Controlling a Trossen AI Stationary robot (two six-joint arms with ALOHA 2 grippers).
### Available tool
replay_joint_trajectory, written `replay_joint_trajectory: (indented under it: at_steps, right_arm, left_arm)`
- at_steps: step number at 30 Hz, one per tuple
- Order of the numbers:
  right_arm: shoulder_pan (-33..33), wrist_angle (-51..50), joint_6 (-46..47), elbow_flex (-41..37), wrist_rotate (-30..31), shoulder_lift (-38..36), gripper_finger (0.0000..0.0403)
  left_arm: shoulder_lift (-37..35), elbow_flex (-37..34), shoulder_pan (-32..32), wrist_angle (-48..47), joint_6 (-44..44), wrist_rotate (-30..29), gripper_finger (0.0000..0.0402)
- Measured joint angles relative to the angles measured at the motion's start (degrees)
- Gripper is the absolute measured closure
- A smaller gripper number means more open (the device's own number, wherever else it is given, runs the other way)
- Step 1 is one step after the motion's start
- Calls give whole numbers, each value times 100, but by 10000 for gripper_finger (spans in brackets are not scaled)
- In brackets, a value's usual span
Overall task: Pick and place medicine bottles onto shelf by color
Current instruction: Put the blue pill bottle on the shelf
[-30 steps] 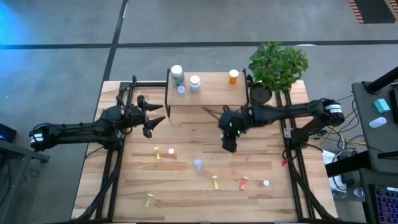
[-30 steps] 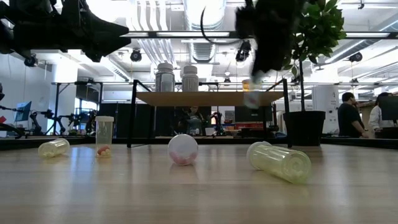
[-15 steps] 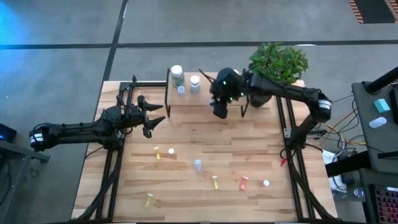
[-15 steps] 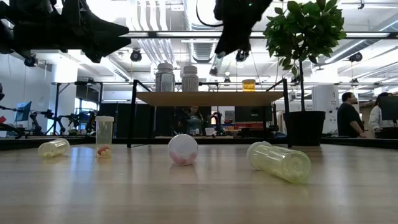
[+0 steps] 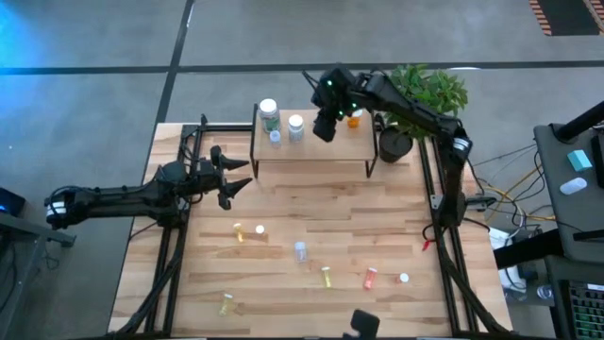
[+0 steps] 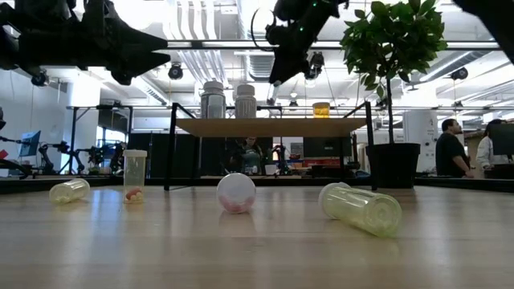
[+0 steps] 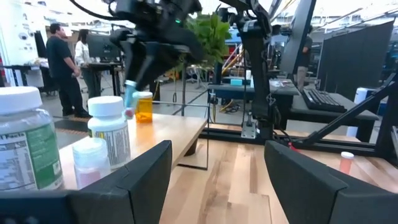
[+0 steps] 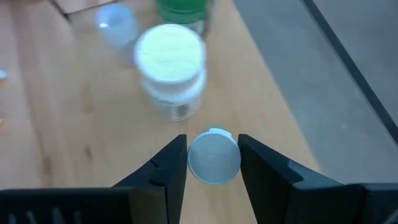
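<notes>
Vial [image 8: 214, 157] in right end effector [image 8: 212, 163] above shelf [image 5: 326, 144]

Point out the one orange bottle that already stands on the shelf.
It is the orange bottle on the shelf at the end beside the potted plant, apart from the green and white-capped bottles grouped at the other end.

On the shelf [image 5: 311, 140], upper centre of the high view, four medicine bottles stand: a green-labelled one [image 5: 269, 110], a white one [image 5: 296, 125], a small pale vial [image 5: 275, 137] and an orange one [image 5: 355, 117]. A fifth — a white-capped vial [image 8: 213, 157] — sits between the right gripper's [image 8: 212, 163] fingers. Seven more bottles lie on the table [image 5: 396, 227], lower half of the frame. Two arms, one potted plant [image 5: 421, 97] — upper right.
</notes>
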Motion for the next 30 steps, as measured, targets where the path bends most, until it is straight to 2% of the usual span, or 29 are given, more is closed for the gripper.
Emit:
replay_joint_trajectory:
  at_steps: [6, 14, 30]
  right_arm:
    - [-236, -341, -18, 775, 0, 519, 271]
    - [-379, -833, 24, 1411, 0, 1165, 271]
    - [-450, -870, 245, 1558, 162, 1455, 265]
  left_arm:
    - [138, 0, -7, 0, -104, 57, 162]
    - [155, 0, -13, 8, -162, 107, 162]
    - [157, 0, -13, 8, -173, 189, 162]
